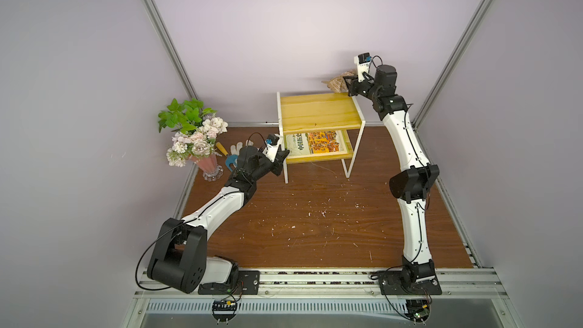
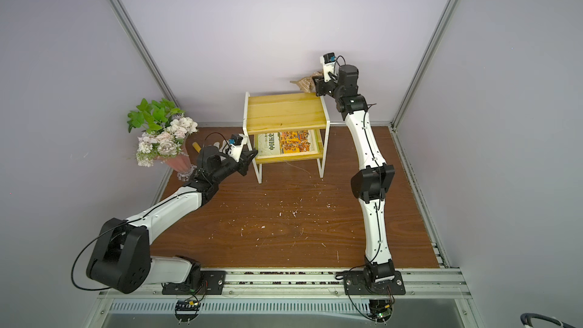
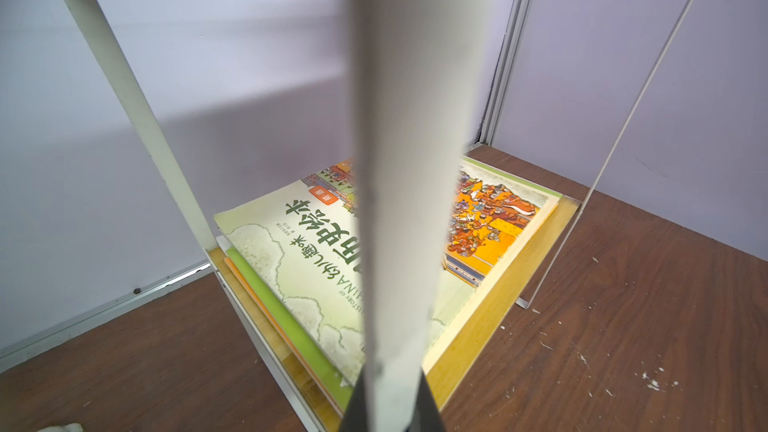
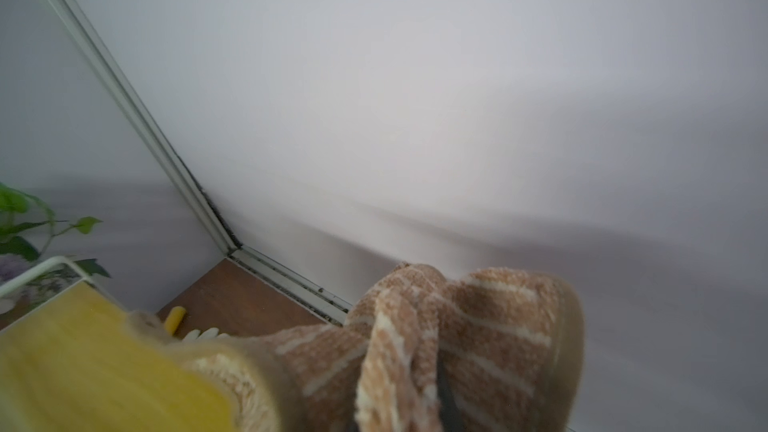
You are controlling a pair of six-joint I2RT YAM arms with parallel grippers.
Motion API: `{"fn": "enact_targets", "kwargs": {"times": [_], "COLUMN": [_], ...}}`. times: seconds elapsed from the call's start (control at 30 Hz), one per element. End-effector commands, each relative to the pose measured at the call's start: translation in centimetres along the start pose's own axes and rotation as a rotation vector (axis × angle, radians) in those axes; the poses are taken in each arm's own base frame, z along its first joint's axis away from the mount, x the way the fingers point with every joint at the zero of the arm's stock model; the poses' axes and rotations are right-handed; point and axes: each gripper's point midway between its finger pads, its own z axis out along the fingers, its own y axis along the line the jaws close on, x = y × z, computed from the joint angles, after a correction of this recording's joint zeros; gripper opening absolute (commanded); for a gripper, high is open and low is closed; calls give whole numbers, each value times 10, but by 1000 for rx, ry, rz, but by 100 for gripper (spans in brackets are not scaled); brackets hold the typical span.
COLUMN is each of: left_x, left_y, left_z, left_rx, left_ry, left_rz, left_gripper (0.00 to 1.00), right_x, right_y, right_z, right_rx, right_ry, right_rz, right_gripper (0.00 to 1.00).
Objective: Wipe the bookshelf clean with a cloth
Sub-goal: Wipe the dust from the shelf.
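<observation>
The bookshelf [image 1: 318,112] [image 2: 284,113] stands at the back of the brown table, its top yellow board bare. My left gripper [image 1: 284,155] [image 2: 252,154] is shut on its white front-left leg [image 3: 399,201], which runs up between the jaws in the left wrist view. My right gripper [image 1: 349,82] [image 2: 317,85] is shut on the bunched tan striped cloth [image 1: 338,82] [image 2: 303,83] [image 4: 457,326]. It holds the cloth just above the back-right corner of the top board [image 4: 83,351]. The cloth hides most of the right jaws.
A picture book [image 1: 315,145] [image 3: 316,251] lies on the lower board [image 3: 490,309]. Left of the shelf are a vase of flowers [image 1: 192,134], a white glove [image 1: 238,148] and a blue hand fork with a yellow handle [image 1: 227,156]. White crumbs [image 1: 315,212] dot the table. Walls stand close behind.
</observation>
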Motion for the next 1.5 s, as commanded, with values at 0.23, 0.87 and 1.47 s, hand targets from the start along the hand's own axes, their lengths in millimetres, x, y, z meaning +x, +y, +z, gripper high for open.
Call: {"fn": "enact_targets", "kwargs": {"times": [0.23, 0.87, 1.47], "left_x": [-4, 0, -13], "left_y": [19, 13, 16], "left_z": [-18, -20, -19], "left_rx": [-14, 10, -4], "left_ry": [4, -14, -74], "left_rz": [58, 1, -72], "left_gripper": [0, 0, 0], "right_x": [-5, 49, 36], "right_y": [30, -1, 74], "right_z": [-87, -66, -169], "right_rx": [-391, -436, -663], "right_ry": [23, -5, -249], "right_rz": [56, 200, 255], "right_gripper": [0, 0, 0]}}
